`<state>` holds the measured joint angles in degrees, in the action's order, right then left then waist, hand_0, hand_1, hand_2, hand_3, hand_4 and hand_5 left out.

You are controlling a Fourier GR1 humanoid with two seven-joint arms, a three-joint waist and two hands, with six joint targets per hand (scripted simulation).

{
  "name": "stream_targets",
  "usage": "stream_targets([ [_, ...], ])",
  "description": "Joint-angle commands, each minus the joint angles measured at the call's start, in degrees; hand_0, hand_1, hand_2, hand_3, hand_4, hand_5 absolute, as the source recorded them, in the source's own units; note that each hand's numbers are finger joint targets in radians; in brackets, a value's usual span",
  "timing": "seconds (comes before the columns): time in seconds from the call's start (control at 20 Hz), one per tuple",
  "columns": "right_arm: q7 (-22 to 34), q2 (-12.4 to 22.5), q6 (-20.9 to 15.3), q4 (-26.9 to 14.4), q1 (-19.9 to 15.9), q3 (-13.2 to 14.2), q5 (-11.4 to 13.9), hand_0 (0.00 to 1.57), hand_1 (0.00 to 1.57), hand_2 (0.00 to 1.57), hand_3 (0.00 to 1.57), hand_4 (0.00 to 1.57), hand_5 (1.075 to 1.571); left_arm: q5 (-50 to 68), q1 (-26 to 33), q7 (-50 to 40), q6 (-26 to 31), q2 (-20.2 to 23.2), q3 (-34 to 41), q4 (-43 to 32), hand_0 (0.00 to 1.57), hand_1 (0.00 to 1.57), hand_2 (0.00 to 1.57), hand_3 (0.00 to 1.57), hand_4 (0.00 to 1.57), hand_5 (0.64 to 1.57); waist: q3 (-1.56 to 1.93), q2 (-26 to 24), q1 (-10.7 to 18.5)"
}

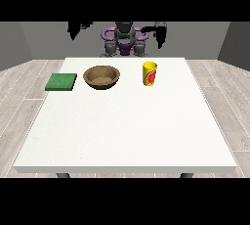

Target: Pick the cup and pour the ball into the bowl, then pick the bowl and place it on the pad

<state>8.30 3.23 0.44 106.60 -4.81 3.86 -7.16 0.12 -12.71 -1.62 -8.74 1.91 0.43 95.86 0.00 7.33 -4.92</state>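
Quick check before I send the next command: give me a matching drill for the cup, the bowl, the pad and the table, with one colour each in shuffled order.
Things:
1. cup
2. bowl
3. pad
4. table

Colours:
A. green
B. white
C. yellow with red markings
D. brown

Pairs: 1-C, 2-D, 3-A, 4-B
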Motion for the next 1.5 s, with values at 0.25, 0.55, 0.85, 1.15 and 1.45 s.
stream_targets([
  [0.25,-5.7,4.4,4.8,-4.3,-3.3,6.7,-5.3,0.0,0.0,0.0,0.0,0.68,1.553,1.4,-1.3,19.0,5.0,2.2,4.8,-18.2,0.0,0.0,0.0,0.0,0.31,1.48,-0.02,7.5,-1.6],
  [0.55,-6.7,6.2,6.9,-10.4,-2.6,8.6,-6.1,0.0,0.0,0.0,0.0,0.67,1.56,0.3,-6.8,22.8,6.0,3.6,6.2,-31.9,0.0,0.0,0.0,0.0,0.0,1.441,-0.01,2.5,-1.1],
  [0.85,-8.7,8.2,7.6,-15.9,-7.0,11.5,-7.8,0.0,0.0,0.0,0.0,0.67,1.562,0.8,-10.9,28.8,5.8,2.6,7.6,-41.1,0.0,0.0,0.0,0.0,0.2,1.429,-0.01,4.4,-0.4],
  [1.15,-12.6,8.4,12.3,-14.9,-2.7,10.2,-7.9,0.0,0.0,0.0,0.0,0.67,1.564,2.3,-13.7,34.2,5.8,4.4,11.4,-51.4,0.0,0.0,0.0,0.0,0.36,1.464,-0.03,5.0,-4.0],
  [1.45,-6.2,12.9,15.2,-10.7,-5.2,12.9,-14.0,0.0,0.0,0.0,0.14,0.65,1.569,-2.7,-13.2,43.3,-3.2,6.0,12.3,-57.5,1.23,1.23,1.57,1.57,1.34,1.481,-0.06,8.1,-8.7],
])
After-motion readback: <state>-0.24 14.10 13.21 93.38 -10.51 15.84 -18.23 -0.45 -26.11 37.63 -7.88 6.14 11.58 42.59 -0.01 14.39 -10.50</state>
